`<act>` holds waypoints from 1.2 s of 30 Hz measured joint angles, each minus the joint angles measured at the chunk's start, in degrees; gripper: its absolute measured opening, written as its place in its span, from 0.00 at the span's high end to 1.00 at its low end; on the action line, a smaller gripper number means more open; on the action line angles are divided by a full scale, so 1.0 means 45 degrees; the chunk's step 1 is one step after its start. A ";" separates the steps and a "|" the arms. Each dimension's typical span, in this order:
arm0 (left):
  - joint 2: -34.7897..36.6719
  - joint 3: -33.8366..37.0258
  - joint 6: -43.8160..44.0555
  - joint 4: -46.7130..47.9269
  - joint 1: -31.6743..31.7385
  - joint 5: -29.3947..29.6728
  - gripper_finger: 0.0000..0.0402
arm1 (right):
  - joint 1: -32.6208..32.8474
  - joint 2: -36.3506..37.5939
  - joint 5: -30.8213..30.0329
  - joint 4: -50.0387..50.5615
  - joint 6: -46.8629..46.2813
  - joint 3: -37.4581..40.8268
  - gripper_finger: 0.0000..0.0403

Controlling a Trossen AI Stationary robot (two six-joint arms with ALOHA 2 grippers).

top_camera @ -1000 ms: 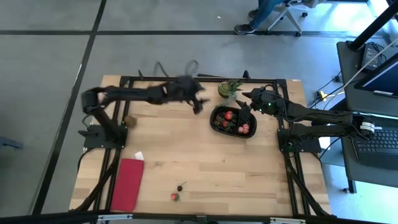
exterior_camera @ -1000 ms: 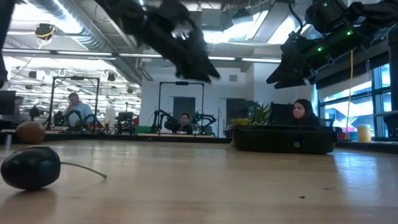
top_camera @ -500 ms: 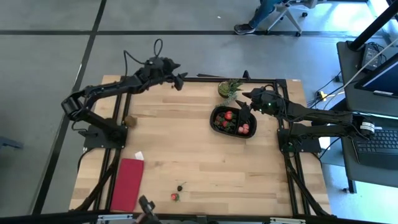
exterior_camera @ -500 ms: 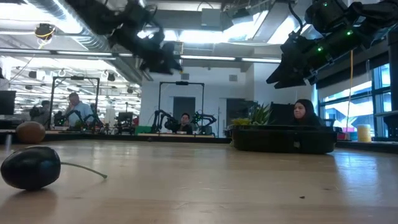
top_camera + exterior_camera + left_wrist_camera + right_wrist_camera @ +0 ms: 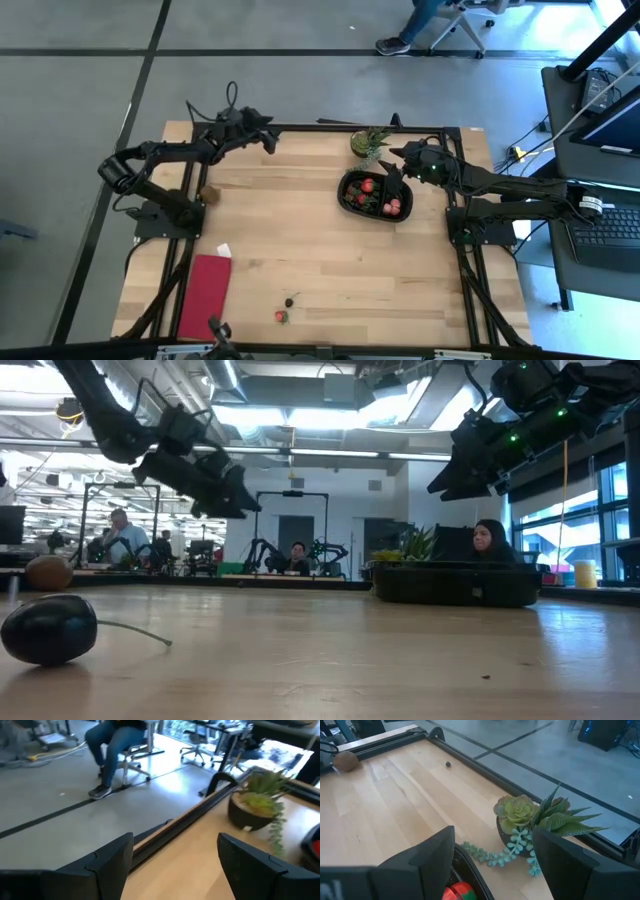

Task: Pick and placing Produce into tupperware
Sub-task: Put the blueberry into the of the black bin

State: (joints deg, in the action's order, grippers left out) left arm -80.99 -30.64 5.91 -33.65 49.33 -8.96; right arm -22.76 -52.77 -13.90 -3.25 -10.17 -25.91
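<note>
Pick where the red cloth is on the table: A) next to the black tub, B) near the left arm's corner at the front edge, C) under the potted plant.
B: in the high view the red cloth lies at the front-left corner, far from the tupperware.

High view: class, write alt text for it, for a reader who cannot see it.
Seen from above, the right gripper hovers over the black tupperware holding red produce, beside a potted plant. The left gripper is open near the table's far edge.
</note>
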 joint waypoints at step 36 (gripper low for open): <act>-0.3439 0.0133 0.1050 -0.0616 0.0738 0.0095 0.31 | 0.0005 0.0000 -0.0007 0.0107 0.0369 0.0000 0.34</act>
State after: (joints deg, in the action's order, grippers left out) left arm -96.47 -30.04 10.64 -36.42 52.65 -8.53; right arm -22.74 -52.77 -13.93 -2.76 -8.51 -25.91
